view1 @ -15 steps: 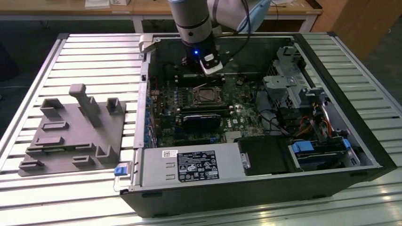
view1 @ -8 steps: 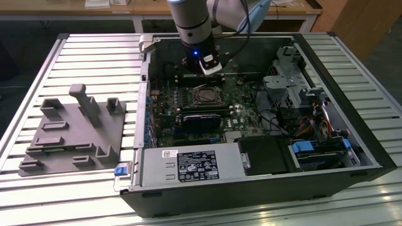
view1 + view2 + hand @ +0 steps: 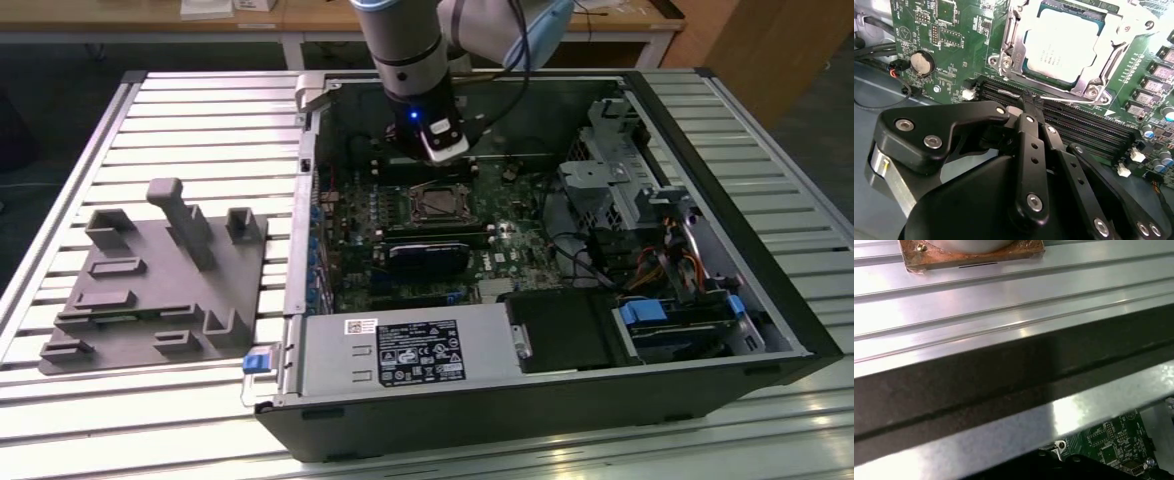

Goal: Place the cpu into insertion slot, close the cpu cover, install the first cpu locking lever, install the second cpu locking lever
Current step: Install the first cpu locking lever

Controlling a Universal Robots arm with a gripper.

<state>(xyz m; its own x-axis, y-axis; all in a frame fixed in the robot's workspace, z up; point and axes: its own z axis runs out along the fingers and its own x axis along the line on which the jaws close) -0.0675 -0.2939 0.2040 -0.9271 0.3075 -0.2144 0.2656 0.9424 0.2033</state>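
The cpu [image 3: 1061, 37] lies under the closed cpu cover [image 3: 1013, 45]; the gripper [image 3: 1029, 103], fingers together, has its tip at the thin locking lever [image 3: 1074, 102].

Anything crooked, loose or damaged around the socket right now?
Nothing stands out. The cpu lies flat and square under the cpu cover, which sits evenly around it. The tool is at the cover's edge, beside a thin lever wire. No damage shows on the board.
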